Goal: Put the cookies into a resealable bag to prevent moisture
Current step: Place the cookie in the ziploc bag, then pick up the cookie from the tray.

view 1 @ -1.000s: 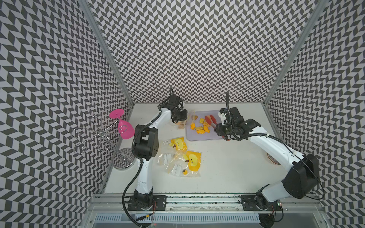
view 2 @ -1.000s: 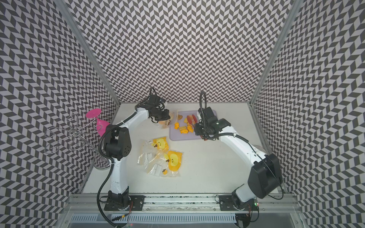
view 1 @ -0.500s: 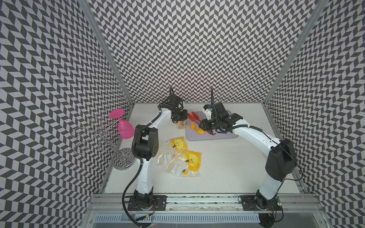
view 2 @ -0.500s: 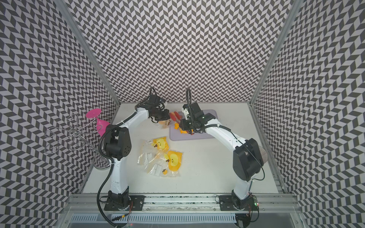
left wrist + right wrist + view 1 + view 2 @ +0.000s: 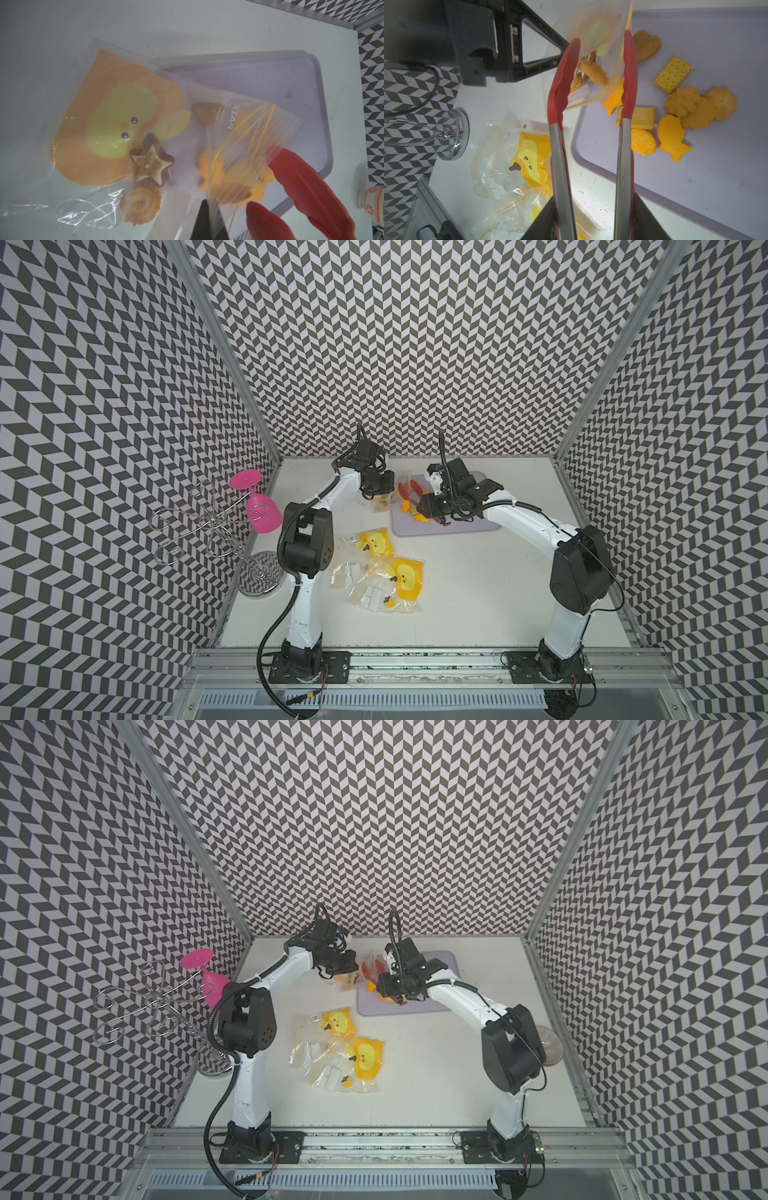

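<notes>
My left gripper (image 5: 376,489) (image 5: 209,209) is shut on the rim of a clear resealable bag (image 5: 145,104) (image 5: 384,499), holding its mouth up at the tray's far-left corner. A star cookie (image 5: 151,164) and a round cookie (image 5: 141,205) lie inside it. My right gripper (image 5: 428,506) (image 5: 591,218) is shut on red-tipped tongs (image 5: 564,83) (image 5: 372,967). Their tips stand apart at the bag's mouth. An orange cookie (image 5: 593,73) sits loose between them, inside the mouth. Several more cookies (image 5: 683,108) (image 5: 413,510) lie on the lilac tray (image 5: 726,52) (image 5: 473,524).
A pile of spare clear bags (image 5: 382,568) (image 5: 519,166) with yellow prints lies in front of the tray. A wire glass rack (image 5: 208,522) holding a pink glass (image 5: 259,506) stands at the left wall. A glass dish (image 5: 548,1044) sits at the right edge.
My right arm swung left with the tongs, from over the tray to the bag's mouth. The tongs' tips have spread apart and a cookie has left them. The left arm kept still.
</notes>
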You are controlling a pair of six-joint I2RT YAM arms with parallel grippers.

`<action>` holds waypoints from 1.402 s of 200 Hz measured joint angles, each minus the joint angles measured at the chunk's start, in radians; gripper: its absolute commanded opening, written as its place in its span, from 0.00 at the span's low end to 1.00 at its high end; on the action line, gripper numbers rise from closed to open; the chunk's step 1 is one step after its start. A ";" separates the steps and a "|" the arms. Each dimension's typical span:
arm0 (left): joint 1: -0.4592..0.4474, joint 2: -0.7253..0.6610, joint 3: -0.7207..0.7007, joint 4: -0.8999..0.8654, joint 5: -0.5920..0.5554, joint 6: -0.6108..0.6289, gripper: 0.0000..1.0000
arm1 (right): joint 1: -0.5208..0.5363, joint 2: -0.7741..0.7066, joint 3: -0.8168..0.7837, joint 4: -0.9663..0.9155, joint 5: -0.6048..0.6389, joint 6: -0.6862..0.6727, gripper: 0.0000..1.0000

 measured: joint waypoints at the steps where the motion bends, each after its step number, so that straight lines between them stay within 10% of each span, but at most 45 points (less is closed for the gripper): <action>1: 0.000 0.000 0.000 0.000 0.000 0.000 0.00 | 0.000 0.000 0.000 0.000 0.000 0.000 0.51; 119: 0.003 0.000 0.000 0.000 0.000 0.000 0.00 | -0.009 -0.335 -0.341 0.016 0.138 0.014 0.50; 280: 0.009 0.000 0.000 0.003 0.000 0.000 0.00 | -0.013 -0.204 -0.352 -0.067 0.059 -0.054 0.51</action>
